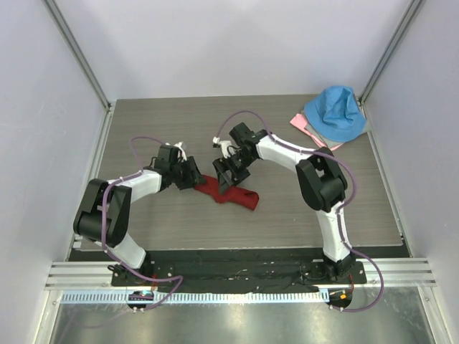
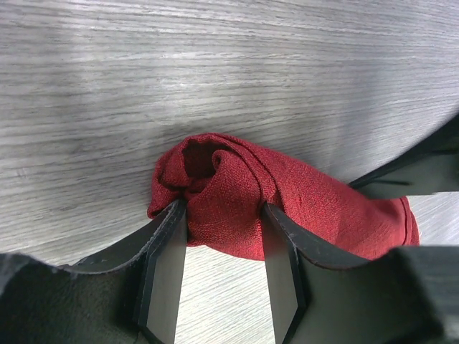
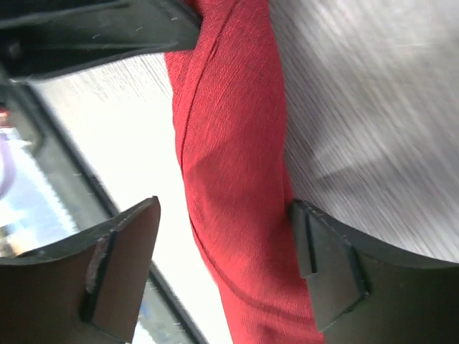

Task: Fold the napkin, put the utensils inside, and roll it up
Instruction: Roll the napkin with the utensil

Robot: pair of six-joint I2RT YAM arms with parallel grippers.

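At frame centre, the left gripper (image 2: 224, 209) clamps one end of the rolled napkin (image 1: 240, 198); the right gripper (image 3: 224, 208) straddles it, jaws open.

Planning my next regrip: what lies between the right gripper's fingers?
The rolled napkin runs between the right gripper's open fingers, with a gap beside one finger. The right wrist view shows it.

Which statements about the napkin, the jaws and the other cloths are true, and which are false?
1. The napkin lies rolled up. True.
2. The right jaws clamp it. False: they stand open around it.
3. The left jaws grip one end of the roll. True.
4. The blue cloth lies beside the napkin. False: it lies in the far right corner, on the pink cloth.
5. A fork lies in plain view. False: none shows.
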